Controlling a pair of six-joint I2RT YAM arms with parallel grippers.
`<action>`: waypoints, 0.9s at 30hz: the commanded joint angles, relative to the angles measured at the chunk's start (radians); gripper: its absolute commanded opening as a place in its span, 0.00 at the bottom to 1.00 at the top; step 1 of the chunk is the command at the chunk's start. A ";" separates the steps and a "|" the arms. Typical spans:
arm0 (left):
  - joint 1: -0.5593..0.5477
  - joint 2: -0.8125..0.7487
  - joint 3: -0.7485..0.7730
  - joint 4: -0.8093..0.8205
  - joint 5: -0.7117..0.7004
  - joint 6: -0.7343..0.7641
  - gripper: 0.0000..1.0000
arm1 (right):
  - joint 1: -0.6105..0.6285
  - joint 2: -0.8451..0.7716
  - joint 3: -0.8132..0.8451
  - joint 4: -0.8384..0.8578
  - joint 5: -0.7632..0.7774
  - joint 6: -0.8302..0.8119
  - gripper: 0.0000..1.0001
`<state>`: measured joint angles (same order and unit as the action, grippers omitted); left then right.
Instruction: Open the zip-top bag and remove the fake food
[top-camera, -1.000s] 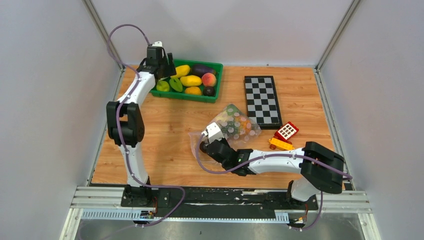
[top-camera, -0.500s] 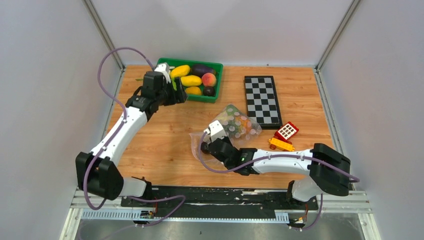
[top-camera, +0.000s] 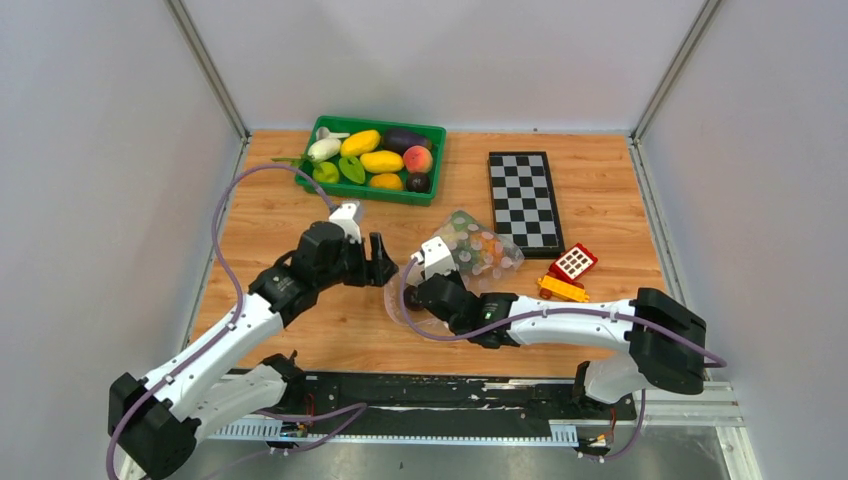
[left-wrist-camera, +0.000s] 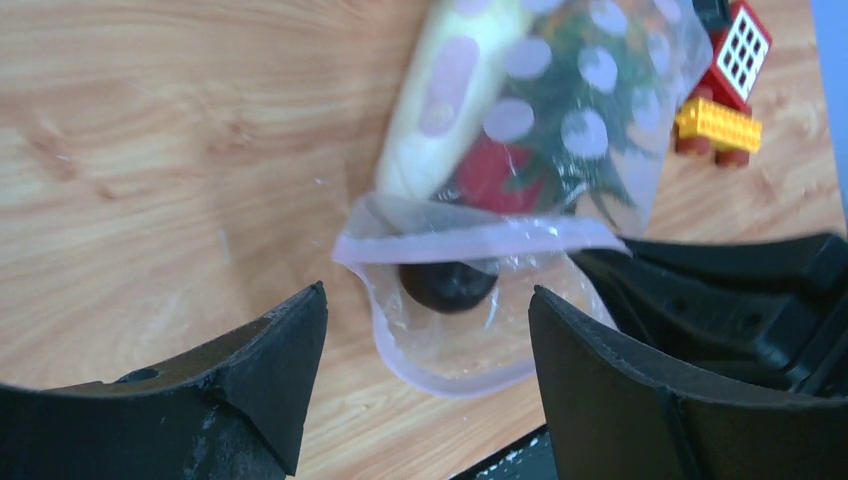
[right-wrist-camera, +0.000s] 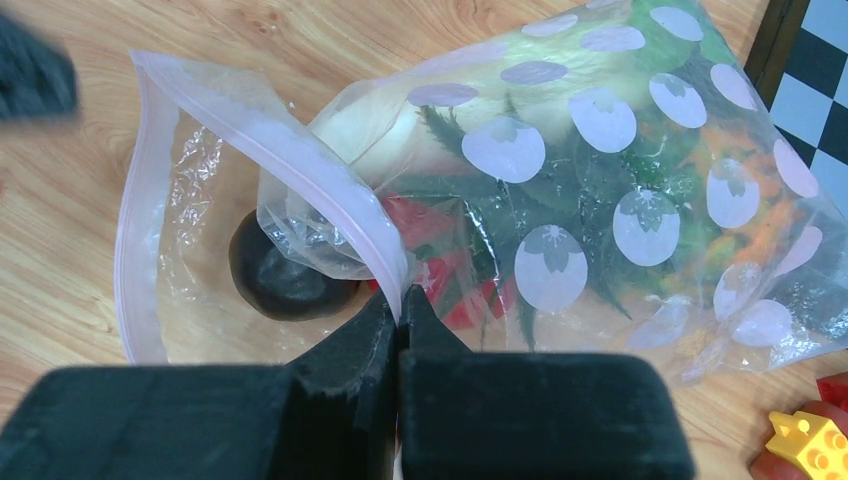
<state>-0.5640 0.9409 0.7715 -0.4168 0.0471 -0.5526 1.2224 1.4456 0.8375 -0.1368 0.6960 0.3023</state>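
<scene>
The zip-top bag (top-camera: 470, 248) lies mid-table, clear with pale dots, its pink zip strip open towards the arms. My right gripper (right-wrist-camera: 400, 300) is shut on the upper lip of the pink strip and holds the mouth open; it also shows in the top view (top-camera: 418, 288). Inside the bag (right-wrist-camera: 600, 170) are a long white radish (left-wrist-camera: 440, 90), a red piece (left-wrist-camera: 495, 180), leafy green (right-wrist-camera: 520, 190) and a dark round piece (right-wrist-camera: 280, 275) at the mouth. My left gripper (left-wrist-camera: 425, 300) is open and empty, just left of the mouth (top-camera: 383, 262).
A green tray (top-camera: 370, 196) at the back left holds yellow fruits, an eggplant, a peach, green pieces and a white piece (top-camera: 323, 150). A chessboard (top-camera: 522, 200) lies at the back right. A red-yellow toy block car (top-camera: 568, 272) sits right of the bag.
My left arm has swung from the green tray down to the bag's mouth, leaving a white piece in the tray's left end. My right gripper keeps its hold on the strip.
</scene>
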 joint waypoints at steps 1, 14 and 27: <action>-0.098 -0.021 -0.092 0.142 -0.021 -0.030 0.80 | -0.003 -0.035 0.055 -0.037 -0.010 0.057 0.00; -0.282 0.194 -0.189 0.472 -0.129 0.094 0.79 | -0.002 -0.054 0.064 -0.061 -0.054 0.099 0.00; -0.285 0.435 -0.228 0.606 -0.117 0.040 0.80 | -0.003 -0.031 0.064 -0.053 -0.073 0.114 0.00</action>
<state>-0.8452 1.3270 0.5575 0.1089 -0.0608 -0.4942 1.2224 1.4216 0.8597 -0.2119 0.6296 0.3916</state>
